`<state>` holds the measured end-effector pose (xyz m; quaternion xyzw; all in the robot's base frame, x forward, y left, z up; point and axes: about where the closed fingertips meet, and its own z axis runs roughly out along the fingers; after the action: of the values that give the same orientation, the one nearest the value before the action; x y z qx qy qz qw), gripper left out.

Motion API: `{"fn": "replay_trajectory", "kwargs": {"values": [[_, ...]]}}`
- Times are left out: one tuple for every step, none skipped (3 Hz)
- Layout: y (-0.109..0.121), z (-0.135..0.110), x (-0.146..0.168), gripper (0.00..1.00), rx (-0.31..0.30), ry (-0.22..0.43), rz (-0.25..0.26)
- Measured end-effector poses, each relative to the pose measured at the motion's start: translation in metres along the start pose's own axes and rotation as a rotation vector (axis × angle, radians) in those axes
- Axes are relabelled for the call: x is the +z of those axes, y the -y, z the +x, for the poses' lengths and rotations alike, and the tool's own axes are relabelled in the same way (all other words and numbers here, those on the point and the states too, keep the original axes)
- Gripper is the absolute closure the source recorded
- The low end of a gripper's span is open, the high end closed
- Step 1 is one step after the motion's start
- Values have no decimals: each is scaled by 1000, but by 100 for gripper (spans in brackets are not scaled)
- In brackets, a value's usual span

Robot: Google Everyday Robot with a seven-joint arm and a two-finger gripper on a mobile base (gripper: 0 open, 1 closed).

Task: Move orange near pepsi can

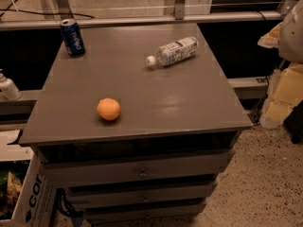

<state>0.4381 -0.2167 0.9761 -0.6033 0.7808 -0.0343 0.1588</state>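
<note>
Your gripper is partly in shot at the right edge, its fingers open, beside the cabinet top's right side. Nearest, one orange (109, 109) sits by the cabinet top's (184, 103) front edge: a glancing touch could roll it off. Farther, one bottle (173, 51) on its side. Farthest, one pepsi can (72, 37), well apart.

- Your orange (109, 109) sits front left on the cabinet top (189, 103).
- The pepsi can (72, 37) stands at its back-left corner.
- The bottle (173, 51) lies back right.
- Your gripper is partly in view at the right edge, open.
</note>
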Motion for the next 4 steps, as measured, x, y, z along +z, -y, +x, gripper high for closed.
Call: {"fn": "replay_trajectory", "kwargs": {"values": [[0, 0, 0, 0, 0, 0, 0], [0, -4, 1, 0, -15, 32, 0], [-1, -25, 15, 0, -26, 129, -18], [3, -62, 37, 0, -35, 266, -39]]}}
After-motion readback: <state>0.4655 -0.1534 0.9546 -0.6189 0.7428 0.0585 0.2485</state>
